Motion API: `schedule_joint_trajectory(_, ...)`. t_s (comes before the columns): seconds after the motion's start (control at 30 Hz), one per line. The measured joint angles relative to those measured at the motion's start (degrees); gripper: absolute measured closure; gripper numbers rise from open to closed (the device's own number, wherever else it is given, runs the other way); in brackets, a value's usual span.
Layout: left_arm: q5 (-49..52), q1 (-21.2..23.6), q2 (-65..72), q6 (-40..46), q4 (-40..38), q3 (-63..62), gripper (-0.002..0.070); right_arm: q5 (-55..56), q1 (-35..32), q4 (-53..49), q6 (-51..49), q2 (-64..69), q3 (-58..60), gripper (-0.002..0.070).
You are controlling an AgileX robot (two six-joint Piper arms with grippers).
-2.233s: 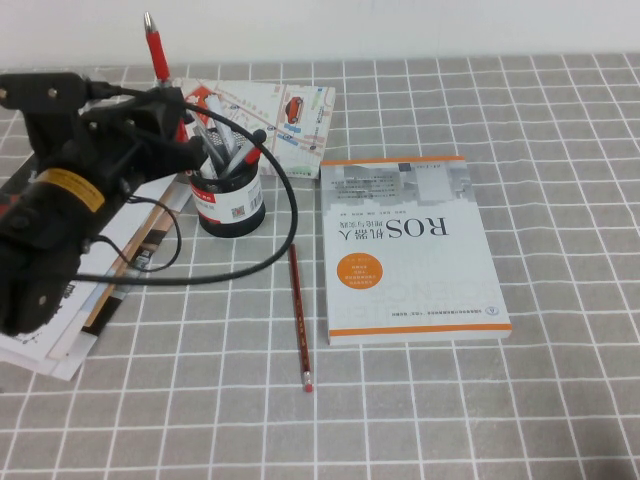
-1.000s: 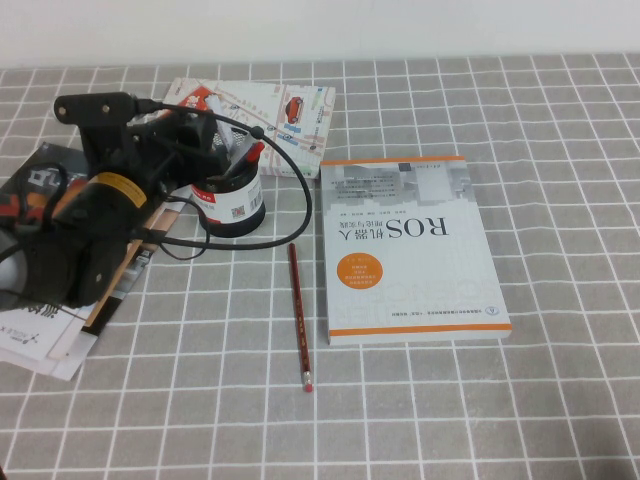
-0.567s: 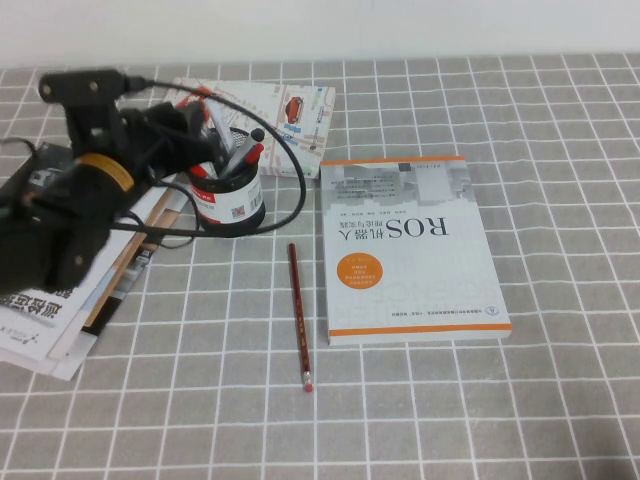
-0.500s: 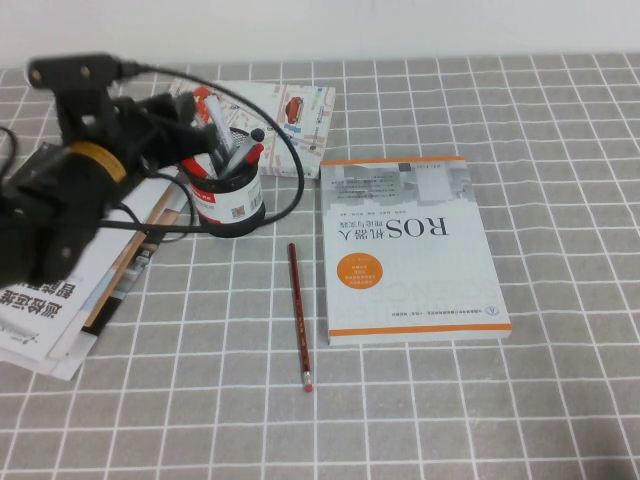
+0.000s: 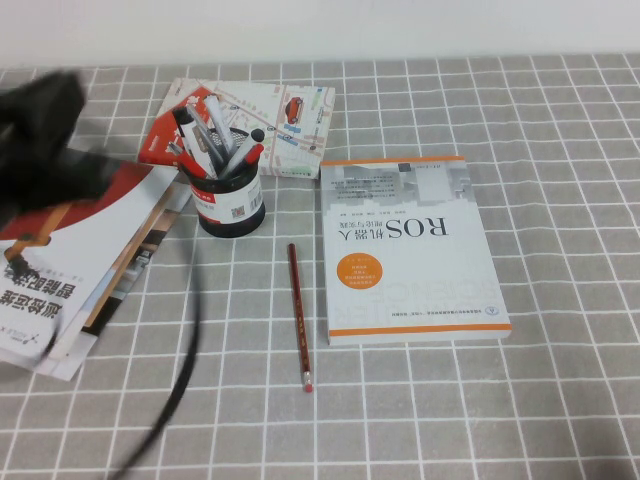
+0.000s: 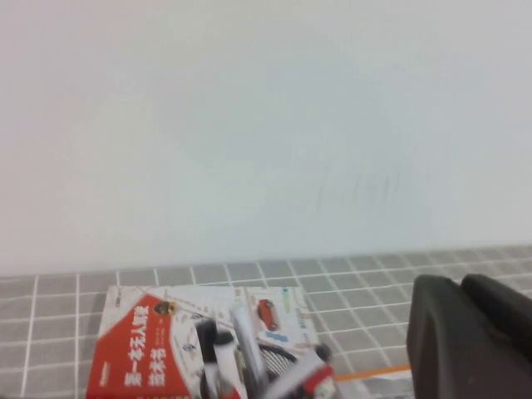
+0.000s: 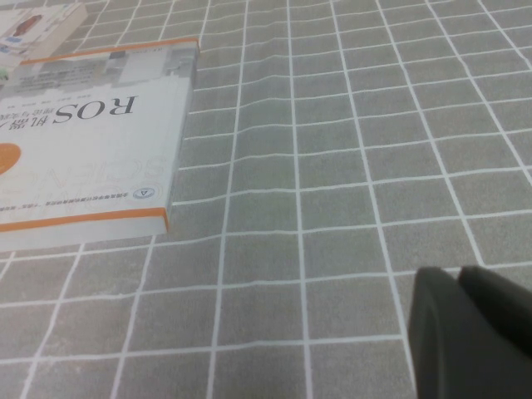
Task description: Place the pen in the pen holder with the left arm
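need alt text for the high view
A black pen holder full of pens stands on a grey checked cloth, left of a white ROS book, with a red pencil lying between. The blurred left arm is at far left over magazines.

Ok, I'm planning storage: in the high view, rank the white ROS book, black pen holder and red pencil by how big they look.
1. White ROS book, by far.
2. Black pen holder.
3. Red pencil: longer than the holder is tall, but far thinner.

Left gripper is raised left of the holder; right gripper hovers over bare cloth.
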State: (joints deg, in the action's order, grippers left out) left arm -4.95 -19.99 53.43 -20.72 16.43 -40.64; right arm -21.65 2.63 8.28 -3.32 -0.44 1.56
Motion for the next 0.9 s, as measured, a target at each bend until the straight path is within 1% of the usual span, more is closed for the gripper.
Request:
schedule_joint_trajectory(0.23,2.7,0.0,-22.72,-2.74,0.09,16.49,0.0675,0.0,0.0,0.0,0.0,0.0,0.0,0.069)
schedule_joint_trajectory(0.37,6.79,0.0,-31.42,-2.86,0.22,23.76,0.0675,0.0,0.0,0.0,0.0,0.0,0.0,0.069)
schedule_joint_trajectory(0.57,13.42,0.0,-38.24,-2.93,0.22,29.38,0.0675,0.0,0.0,0.0,0.0,0.0,0.0,0.069)
schedule_joint_trajectory(0.77,13.26,0.0,-43.43,-3.34,0.22,34.36,0.0675,0.0,0.0,0.0,0.0,0.0,0.0,0.069)
schedule_joint_trajectory(0.83,12.82,0.38,-45.67,-1.6,-1.14,36.04,0.0675,0.0,0.0,0.0,0.0,0.0,0.0,0.069)
schedule_joint_trajectory(0.9,12.74,2.61,-49.52,3.92,-6.05,38.02,0.0675,0.0,0.0,0.0,0.0,0.0,0.0,0.069)
